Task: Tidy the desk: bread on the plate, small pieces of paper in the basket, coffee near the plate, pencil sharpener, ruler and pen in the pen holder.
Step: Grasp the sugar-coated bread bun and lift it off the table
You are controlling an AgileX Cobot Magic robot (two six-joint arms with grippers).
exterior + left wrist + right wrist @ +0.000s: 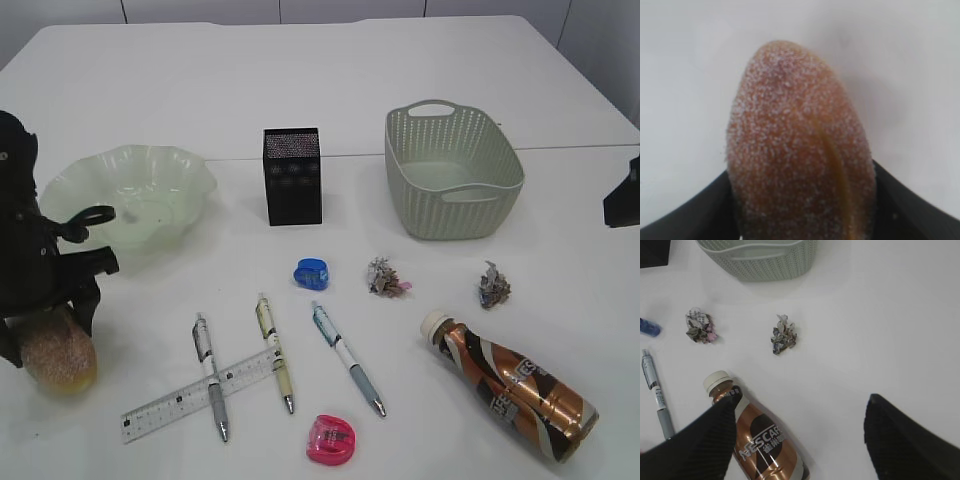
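My left gripper (50, 325) is shut on the sugared bread roll (60, 352) at the table's front left, in front of the pale green plate (190, 170). The roll fills the left wrist view (800, 150) between the jaws. My right gripper (802, 405) is open and empty above the lying coffee bottle (762, 445), which also shows in the exterior view (515, 385). Two paper balls (385, 277) (493, 285) lie in front of the basket (455, 215). Three pens (275, 352), a ruler (170, 408), a blue sharpener (311, 273) and a pink sharpener (331, 439) lie in front of the black pen holder (293, 175).
The right arm shows only as a black edge at the far right of the exterior view (622, 195). The ruler lies crossed under two of the pens. The table's back half holds nothing beyond the plate, pen holder and basket.
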